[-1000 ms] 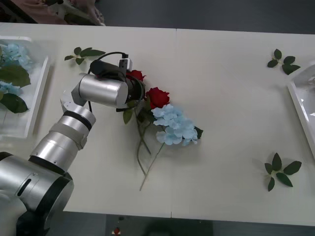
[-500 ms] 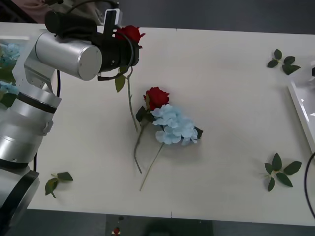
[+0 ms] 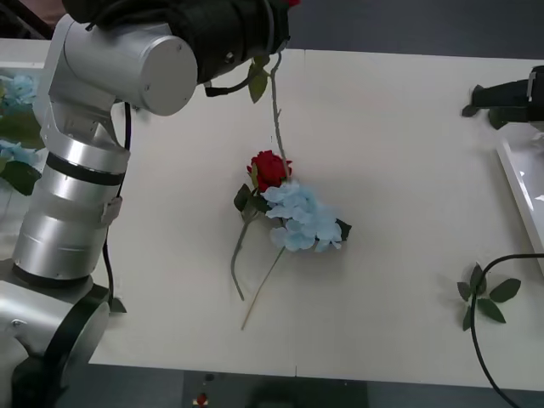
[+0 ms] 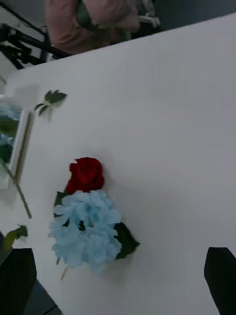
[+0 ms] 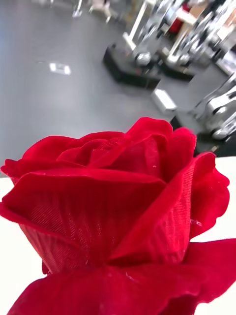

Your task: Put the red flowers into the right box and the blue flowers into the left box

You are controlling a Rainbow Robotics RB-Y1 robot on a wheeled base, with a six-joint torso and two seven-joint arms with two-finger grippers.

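Observation:
My left gripper (image 3: 270, 17) is raised high over the table's far side, shut on a red flower whose thin stem (image 3: 276, 110) dangles below it. That bloom (image 5: 113, 221) sits close up in the left wrist view. A second red flower (image 3: 269, 167) lies mid-table, touching a blue flower (image 3: 299, 217); both also show as the rose (image 4: 86, 173) and blue cluster (image 4: 86, 231) in the right wrist view. My right gripper (image 4: 119, 256) is open, off to the right of that pair, with the arm at the right edge (image 3: 506, 93). The left box (image 3: 34, 225) holds blue flowers; the right box (image 3: 517, 178) shows in part.
Loose green leaf sprigs lie at the front right (image 3: 486, 293), the back right (image 3: 491, 115) and beside my left arm (image 3: 115, 304). A black cable (image 3: 476, 340) loops at the lower right. A person stands beyond the table's far edge (image 4: 93, 22).
My left arm has lifted the red flower off the table, higher and further right. The right arm has come into the front view at the right edge.

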